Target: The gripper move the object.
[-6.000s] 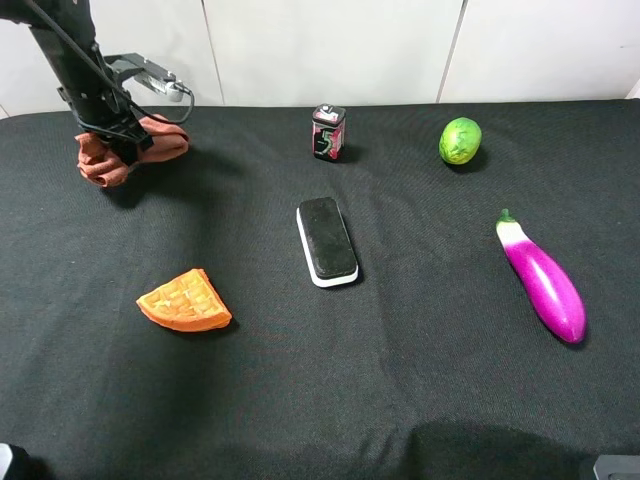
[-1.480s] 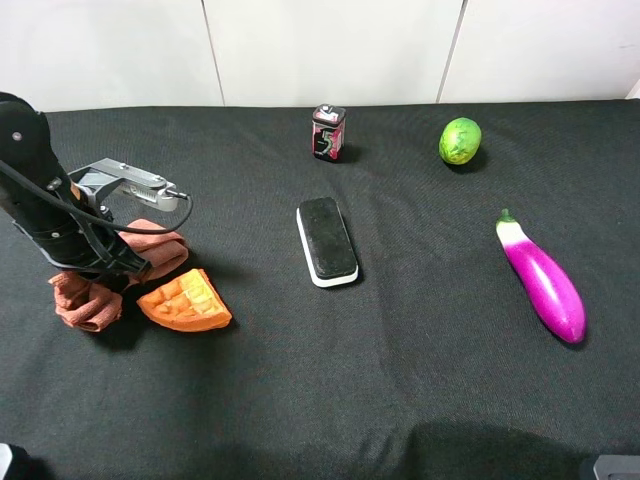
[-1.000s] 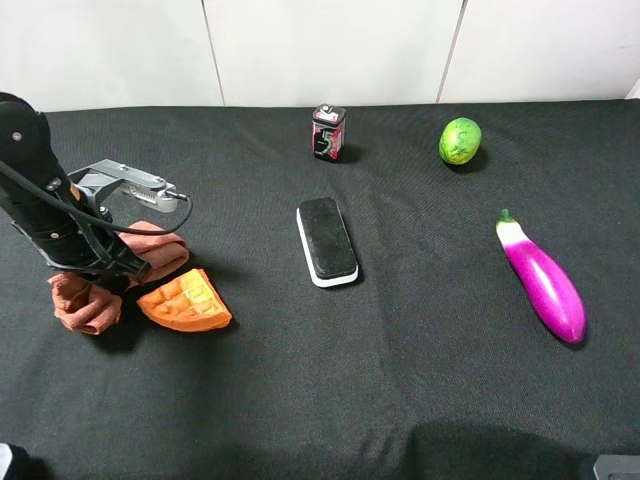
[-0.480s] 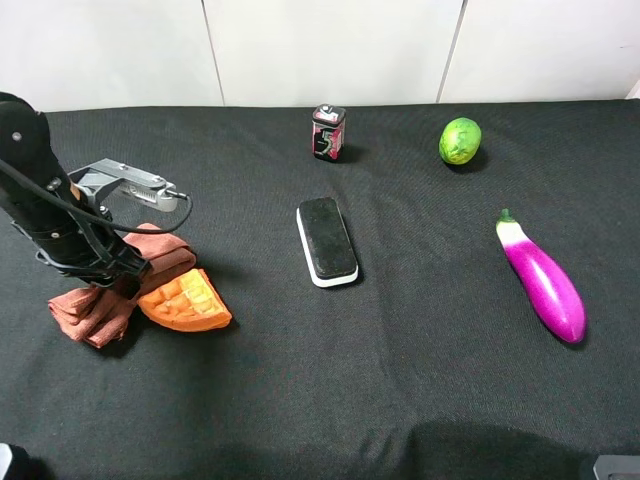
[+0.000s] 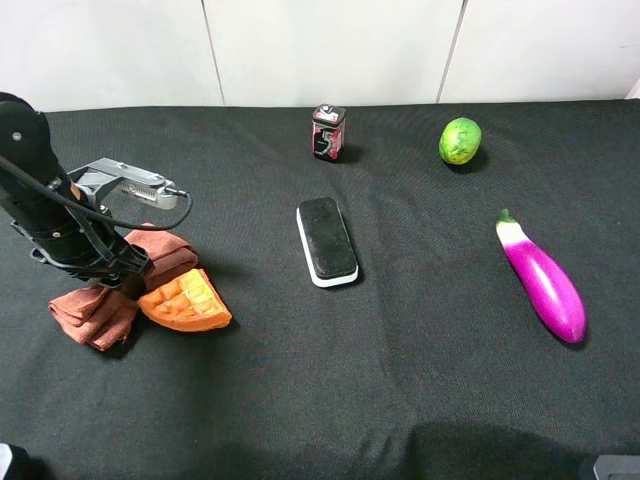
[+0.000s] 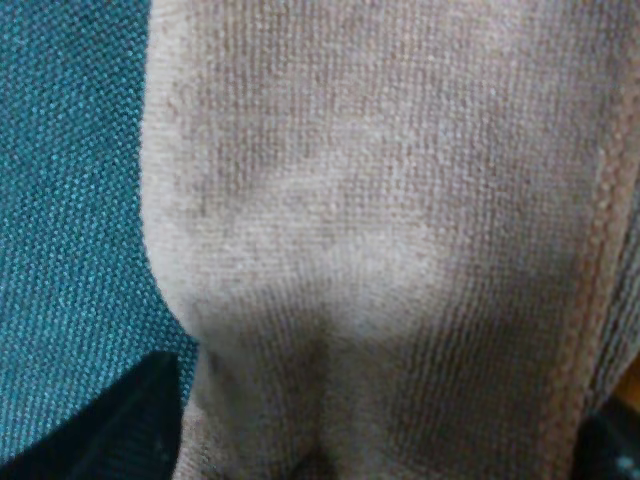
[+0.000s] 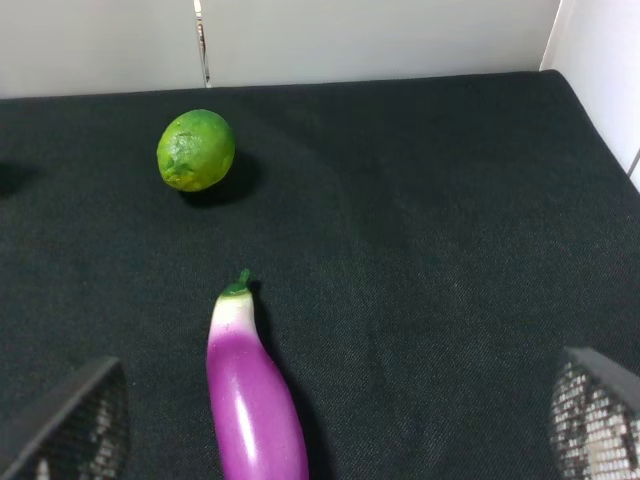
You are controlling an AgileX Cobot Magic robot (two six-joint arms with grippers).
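Rust-brown cloth towel (image 5: pixel 112 295) is seen lying on the black table cover (image 5: pixel 400 380) at the near left, directly under the left gripper (image 5: pixel 105 272), whose jaw state cannot be told; the left wrist view is filled by towel (image 6: pixel 380 240); an orange waffle wedge (image 5: pixel 186 300) is touching the towel on its right; a black eraser block (image 5: pixel 327 240), a small black-and-red battery (image 5: pixel 328 131), a lime (image 5: pixel 460 140) and a purple eggplant (image 5: pixel 543 279) are spread well apart; the right gripper (image 7: pixel 330 425) is held open at the near right edge, facing the eggplant (image 7: pixel 255 400) from a distance.

One rust-brown towel (image 5: pixel 98 308), one waffle wedge (image 5: pixel 185 301), one eraser (image 5: pixel 327 240), one battery (image 5: pixel 327 132), one lime (image 5: pixel 460 140), one eggplant (image 5: pixel 545 280).
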